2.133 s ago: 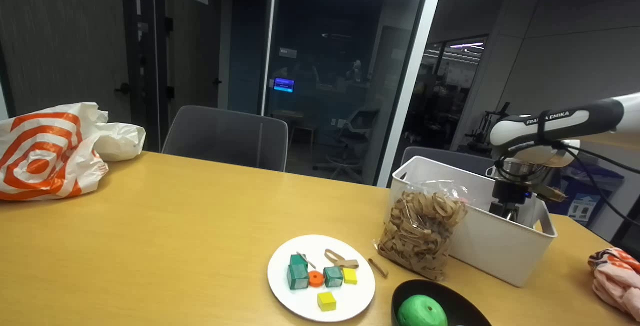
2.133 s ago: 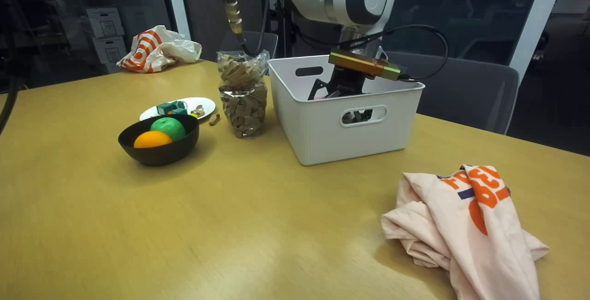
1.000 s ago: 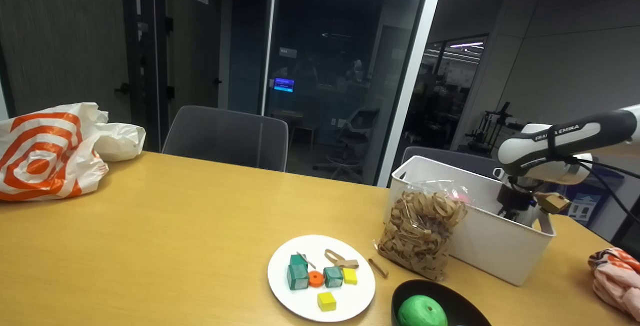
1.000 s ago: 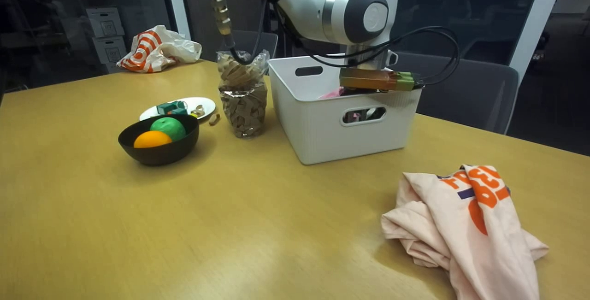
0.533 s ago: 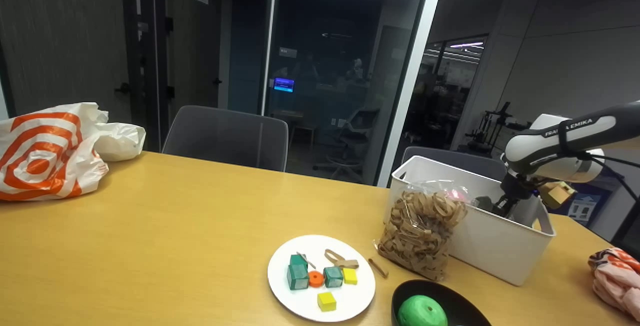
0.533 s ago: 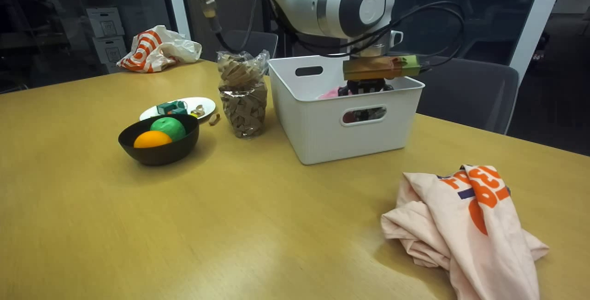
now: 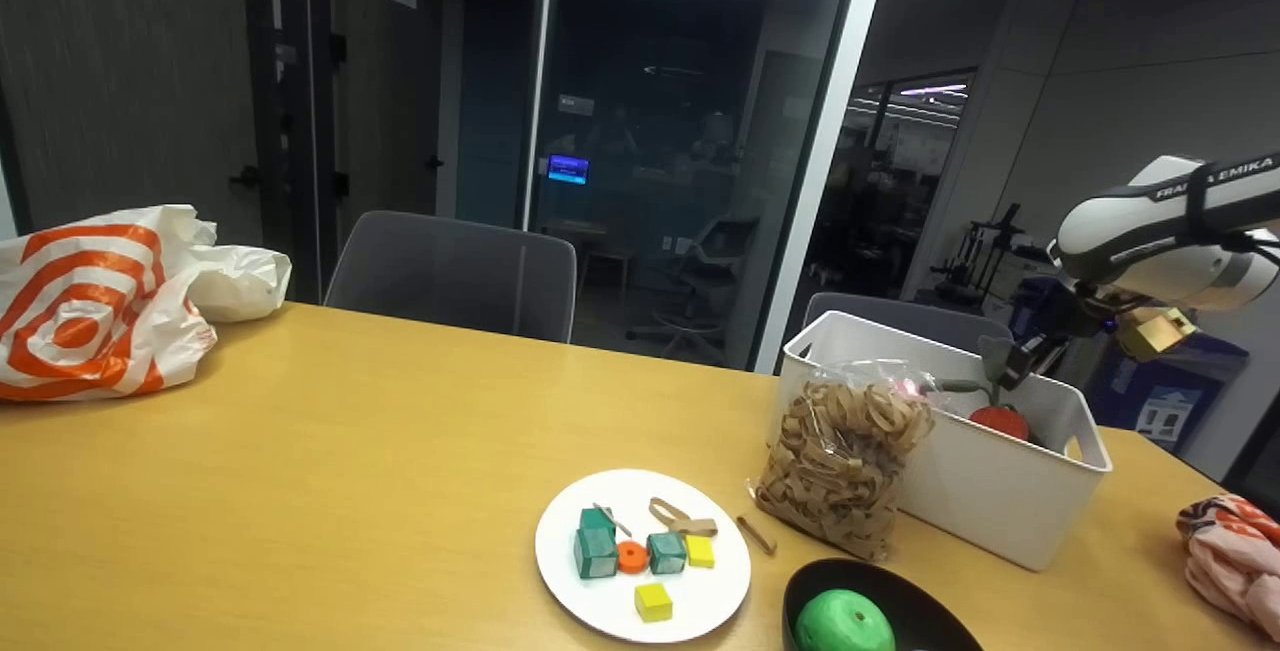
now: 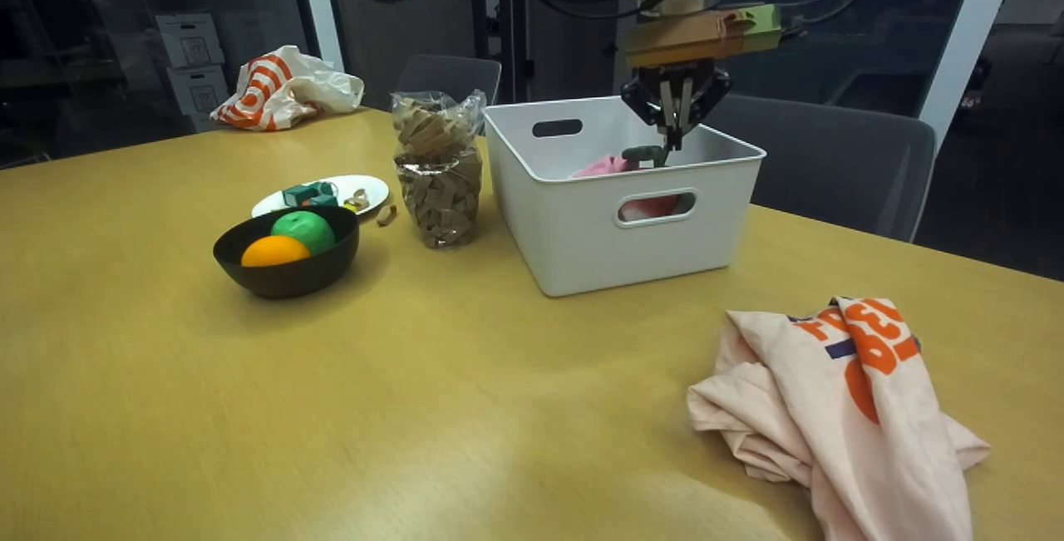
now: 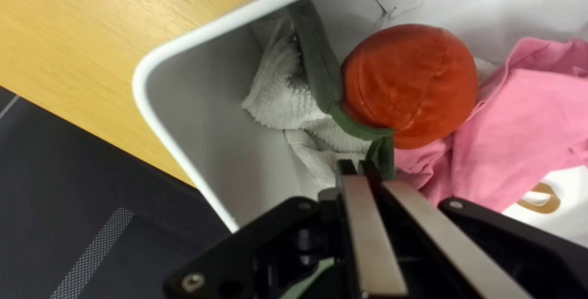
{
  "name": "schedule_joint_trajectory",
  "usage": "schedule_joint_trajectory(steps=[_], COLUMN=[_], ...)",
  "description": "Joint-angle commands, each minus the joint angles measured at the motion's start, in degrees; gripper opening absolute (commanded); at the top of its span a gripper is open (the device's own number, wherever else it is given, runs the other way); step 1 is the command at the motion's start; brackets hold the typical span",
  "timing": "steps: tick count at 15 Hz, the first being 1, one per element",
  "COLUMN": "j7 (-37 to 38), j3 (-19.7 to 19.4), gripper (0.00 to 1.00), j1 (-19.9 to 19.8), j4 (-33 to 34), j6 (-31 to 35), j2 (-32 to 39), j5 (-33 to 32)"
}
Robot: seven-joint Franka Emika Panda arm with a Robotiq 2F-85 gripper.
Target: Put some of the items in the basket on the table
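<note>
My gripper is pinched shut on a green leafy strip of the red round object. In an exterior view the same red round object hangs below the fingertips, low inside the white basket. Over the basket's opening, the gripper points down with the dark green strip at its tips. A clear bag of tan pieces stands upright on the table, against the basket's side. Whether the red object still touches the cloths under it, I cannot tell.
Pink cloth and white cloth lie inside the basket. Around it are a white plate with small coloured pieces, a black bowl with fruit, a pale pink cloth bag and an orange-and-white plastic bag.
My gripper has shut and risen from inside the basket to above its rim. The red object is still low inside the basket.
</note>
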Motion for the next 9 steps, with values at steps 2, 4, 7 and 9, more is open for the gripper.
schedule_joint_trajectory(steps=[2,4,7,9], j7=[-3.76,-5.44,-8.28,-10.61], j3=[1.42,1.15,0.49,-0.01], gripper=[0.07,0.06,0.06,0.06], j1=[-1.66,-2.11,-2.93,-3.36], j4=[-2.75,-2.64,-2.64,-3.14], j6=[1.84,2.37,2.15,1.30], j2=[-5.44,-7.52,-11.08,-13.80], j5=[5.11,7.08,10.16,12.50])
